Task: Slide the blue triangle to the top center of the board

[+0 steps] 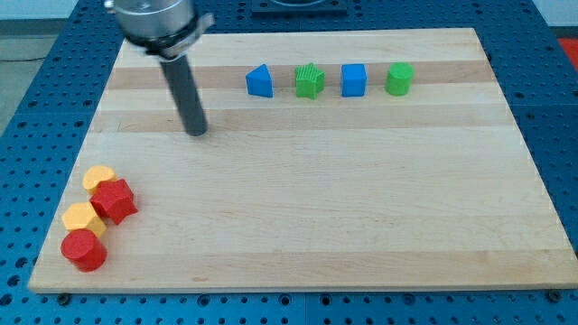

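The blue triangle [259, 81] sits near the view's top, left of centre, at the left end of a row of blocks. To its right in the row are a green star-like block [309, 81], a blue cube [353, 79] and a green block [399, 78]. My tip [197, 132] rests on the board to the left of and below the blue triangle, apart from it by about a block's width or more. The rod rises from the tip toward the view's top left.
A cluster sits at the view's bottom left: a yellow block [97, 177], a red block [115, 200], a second yellow block [82, 218] and a red cylinder [84, 250]. The wooden board [316, 199] lies on a blue perforated table.
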Robot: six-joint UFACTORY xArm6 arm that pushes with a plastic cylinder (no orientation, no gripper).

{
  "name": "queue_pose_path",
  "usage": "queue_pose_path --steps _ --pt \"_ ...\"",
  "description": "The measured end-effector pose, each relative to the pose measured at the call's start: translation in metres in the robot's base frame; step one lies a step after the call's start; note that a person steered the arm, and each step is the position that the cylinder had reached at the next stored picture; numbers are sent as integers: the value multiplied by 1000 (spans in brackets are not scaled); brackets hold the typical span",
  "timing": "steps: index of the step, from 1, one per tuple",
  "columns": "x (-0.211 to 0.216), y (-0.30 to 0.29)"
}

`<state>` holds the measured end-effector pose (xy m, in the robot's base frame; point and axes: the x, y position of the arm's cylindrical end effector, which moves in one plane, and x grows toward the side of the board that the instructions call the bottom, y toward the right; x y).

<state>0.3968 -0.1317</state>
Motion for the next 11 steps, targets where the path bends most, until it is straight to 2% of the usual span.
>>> queue_pose_path --steps 2,4,8,11 --pt "-52 61" --pt "-85 94" --pt "-104 62" --pt "-142 111"
